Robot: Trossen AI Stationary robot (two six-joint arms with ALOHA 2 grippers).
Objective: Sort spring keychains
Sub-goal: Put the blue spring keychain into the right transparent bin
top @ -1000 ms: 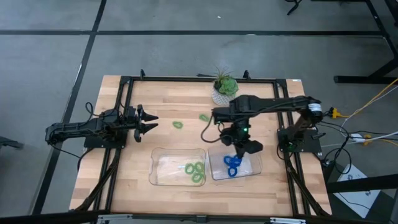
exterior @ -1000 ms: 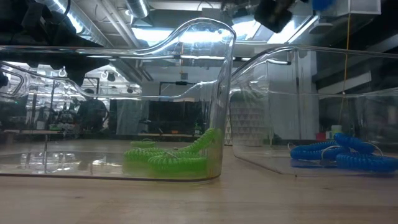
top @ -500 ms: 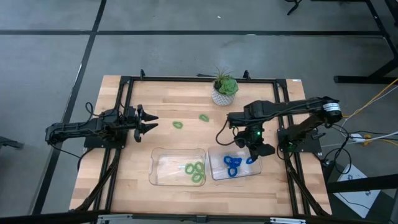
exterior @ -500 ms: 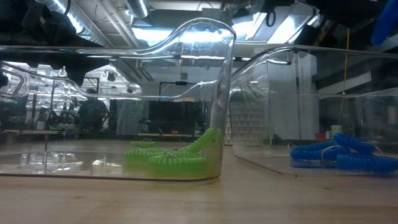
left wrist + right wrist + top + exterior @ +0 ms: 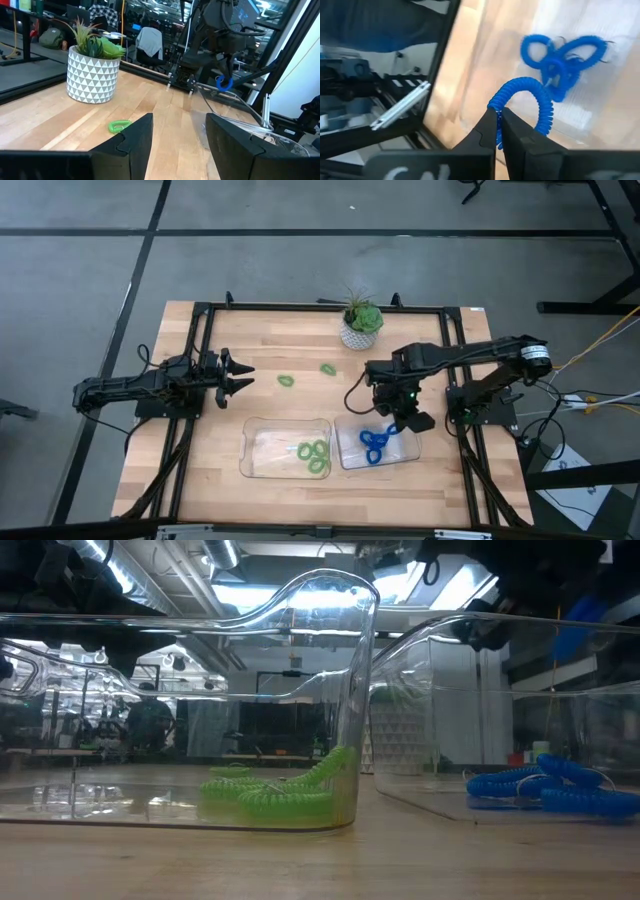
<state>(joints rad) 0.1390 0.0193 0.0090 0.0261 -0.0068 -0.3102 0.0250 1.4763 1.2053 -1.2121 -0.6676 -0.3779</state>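
Note:
My right gripper (image 5: 401, 420) hangs over the far part of the right clear tray (image 5: 345, 460), shut on a blue spring keychain (image 5: 532, 102). More blue keychains (image 5: 375, 445) lie on that tray's floor. Several green keychains (image 5: 314, 455) lie in the left clear tray (image 5: 255, 468). Two green keychains (image 5: 287, 380) (image 5: 328, 368) lie flat on the wood farther back. My left gripper (image 5: 241, 375) waits open at the table's left side, and one of those green keychains (image 5: 119, 126) lies ahead of it. My right gripper pinches the blue keychain's coil at one spot on the loop (image 5: 495, 106) between its two fingers, coming from above. The loop is lifted clear and hangs over the blue pile (image 5: 560, 52) in the tray; it also shows in the low view (image 5: 580, 622).
A potted plant in a white patterned pot (image 5: 361, 324) stands at the far edge, behind the loose green keychains. The two trays sit side by side near the table's near edge. Black frame rails (image 5: 200, 340) run along the table's sides.
My right gripper, still shut on the blue keychain, has moved a little toward the table's right edge and come down toward the right tray. The left arm has kept still.

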